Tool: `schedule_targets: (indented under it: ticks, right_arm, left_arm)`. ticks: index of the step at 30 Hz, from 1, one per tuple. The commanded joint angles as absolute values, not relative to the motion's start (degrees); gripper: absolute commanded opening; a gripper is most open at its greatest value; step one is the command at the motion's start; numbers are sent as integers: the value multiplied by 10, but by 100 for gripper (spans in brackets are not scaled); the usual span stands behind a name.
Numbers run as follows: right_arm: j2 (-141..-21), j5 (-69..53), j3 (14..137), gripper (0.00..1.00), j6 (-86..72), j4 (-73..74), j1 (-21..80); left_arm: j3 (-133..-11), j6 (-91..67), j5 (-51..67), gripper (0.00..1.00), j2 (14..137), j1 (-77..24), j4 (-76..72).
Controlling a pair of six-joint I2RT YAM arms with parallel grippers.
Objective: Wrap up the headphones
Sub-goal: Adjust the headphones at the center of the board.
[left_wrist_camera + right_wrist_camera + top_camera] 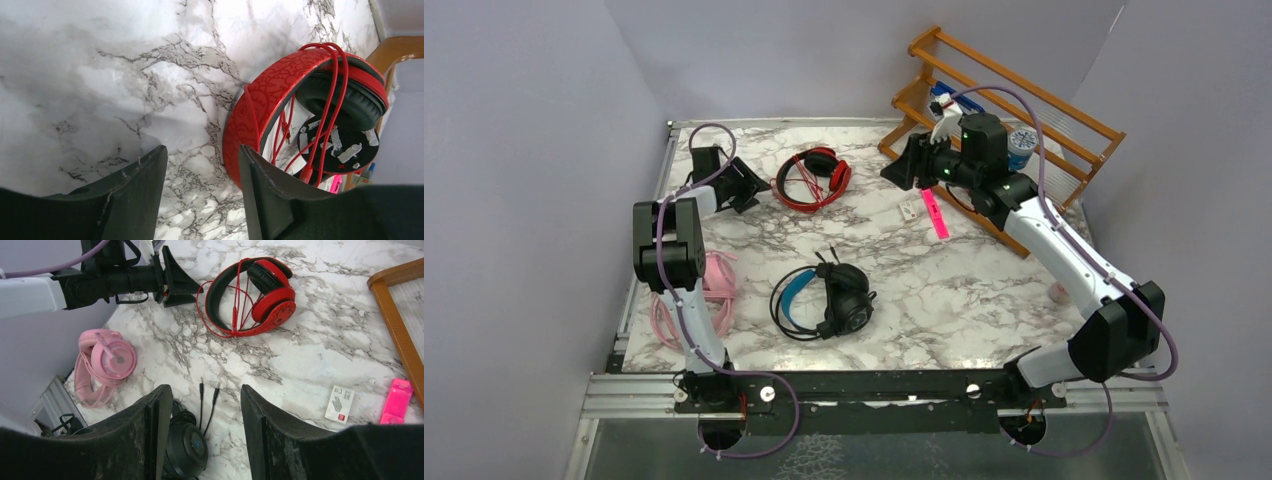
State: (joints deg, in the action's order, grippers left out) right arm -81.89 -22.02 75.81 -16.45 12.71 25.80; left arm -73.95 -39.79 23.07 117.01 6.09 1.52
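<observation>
The red headphones lie flat at the far side of the table, with their red cable looped over the band and cups. The left gripper is low, just beside their left edge. Its fingers are spread apart and table and the edge of the red band show between them.

The right gripper hangs higher up, near the wooden rack at the far right corner. Its fingers are spread too, and it holds nothing.

The pink headphones sit at the left edge of the table, close to the left arm. The black headphones with the blue band lie in the middle, nearer the front. Two black plug ends lie just past them.

A pink thing and a small white card lie near the rack. There is bare table on the right, between the black headphones and the right arm.
</observation>
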Motion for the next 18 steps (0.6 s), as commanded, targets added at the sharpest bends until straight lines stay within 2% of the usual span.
schedule_targets:
  ticks: [1, 6, 11, 18]
  right_arm:
    - [-865, -242, 763, 58, -163, 90, 258]
    - [-965, -272, 798, 58, -168, 49, 260]
    - [-1089, -273, 885, 60, -183, 25, 272]
    - [-1223, -251, 1007, 62, -228, 18, 285]
  left_arm:
    - [-707, -415, 249, 61, 1141, 73, -9]
    - [-700, -417, 263, 65, 1128, 79, -20]
    - [-710, -432, 299, 66, 1148, 85, -35]
    - [-701, -462, 325, 74, 1154, 86, -85]
